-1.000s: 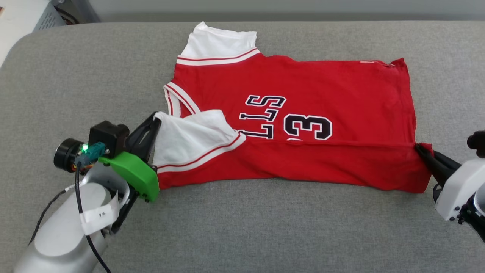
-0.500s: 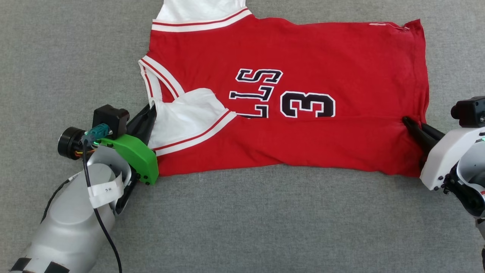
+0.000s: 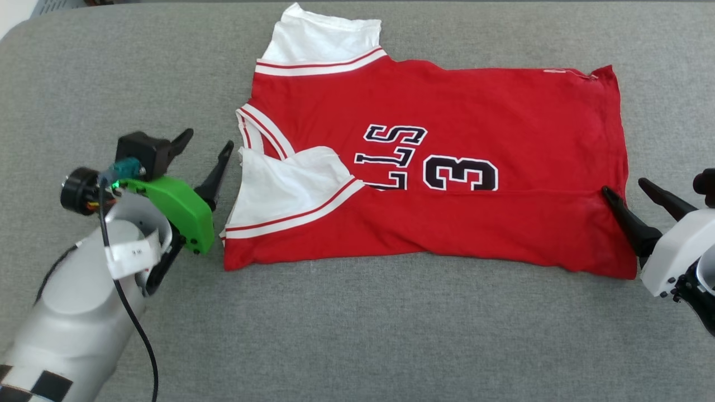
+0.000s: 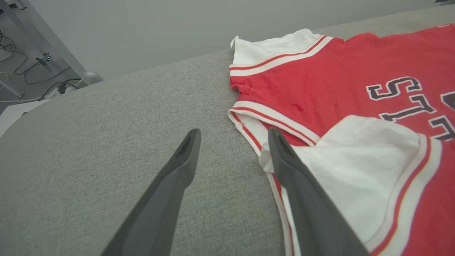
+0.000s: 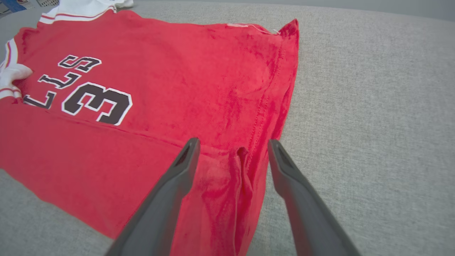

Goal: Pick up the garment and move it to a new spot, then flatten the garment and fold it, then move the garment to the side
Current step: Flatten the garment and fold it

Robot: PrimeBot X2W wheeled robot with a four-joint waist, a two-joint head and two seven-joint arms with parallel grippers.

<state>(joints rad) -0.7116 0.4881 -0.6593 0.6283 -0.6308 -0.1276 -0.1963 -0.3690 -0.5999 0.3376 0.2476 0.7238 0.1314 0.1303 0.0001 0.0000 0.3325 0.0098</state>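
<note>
The garment, a red jersey with black "LLS 3" lettering showing, lies spread on the grey surface with its near strip folded over the front. One white sleeve lies folded onto the red body, while the other points away at the far edge. My left gripper stands open just left of the collar, one finger beside the folded sleeve's corner. At the hem's near corner my right gripper is open, and its fingers straddle a small red pucker. Neither gripper holds anything.
A grey padded surface carries the garment and has wide bare fabric in front and on both sides. Its far left corner is rounded. Beyond that edge, the left wrist view has cables and a metal frame on the floor.
Both grippers have opened and let go of the garment, the left off the folded sleeve, the right off the hem corner. The head camera has shifted meanwhile.
</note>
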